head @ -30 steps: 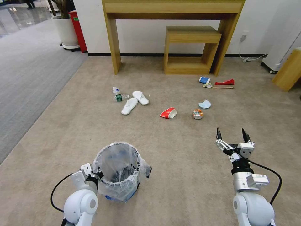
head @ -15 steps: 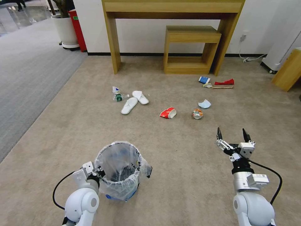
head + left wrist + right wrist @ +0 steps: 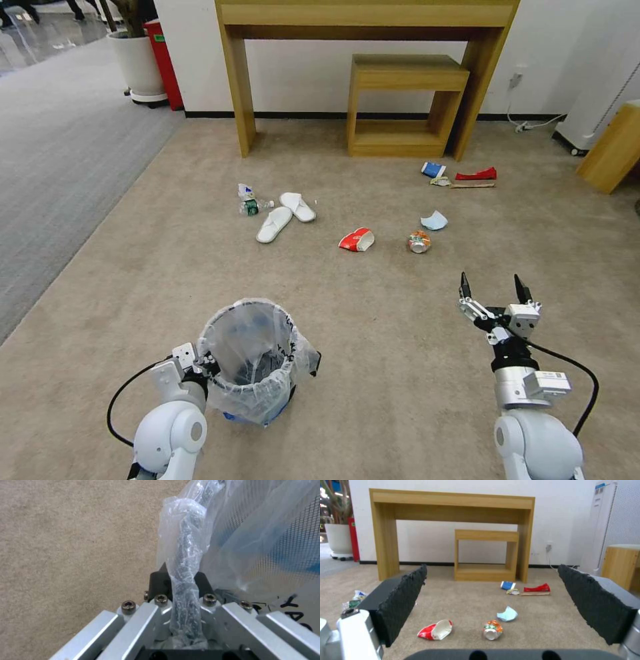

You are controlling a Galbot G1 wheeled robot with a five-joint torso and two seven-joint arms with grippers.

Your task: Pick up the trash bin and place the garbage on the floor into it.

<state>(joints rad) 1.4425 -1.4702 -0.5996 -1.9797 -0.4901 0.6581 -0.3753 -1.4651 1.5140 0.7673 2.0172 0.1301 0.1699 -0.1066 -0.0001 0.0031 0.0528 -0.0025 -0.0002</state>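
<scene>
Bin, small round black w/ clear wrinkly plastic liner, standing at robot's left front, on the beige carpet floor by the look of it. Left gripper clamped tight on bin's rim, on side nearest left arm; in left wrist view liner bunched up betw. the closed fingers, mesh wall of bin just beside.

Change vs. a sec ago: very little. Litter a touch upper-left in head view, bin a shade upper-left too; whole scene shifted together, so prob. base or head creeping, not things moving. Grip on rim tighter. Right gripper wide apart as before, holding nothing, hanging well right of bin, pointed at the litter.

Litter all on carpet yet, none in bin as far as visible. Relative to bin: two white slippers ahead, clear bottle w/ green label just beside slippers on their left; red-white packet ahead-right; orange can right of packet; pale blue mask just beyond can. Farthest, ahead-right by leg of tall wooden bench: blue-white cup, red wrapper, wooden stick touching or nearly so.

Meaning for task: bin only just gripped, pick-up not done yet; collecting part not begun. Packet & can nearest right gripper.
</scene>
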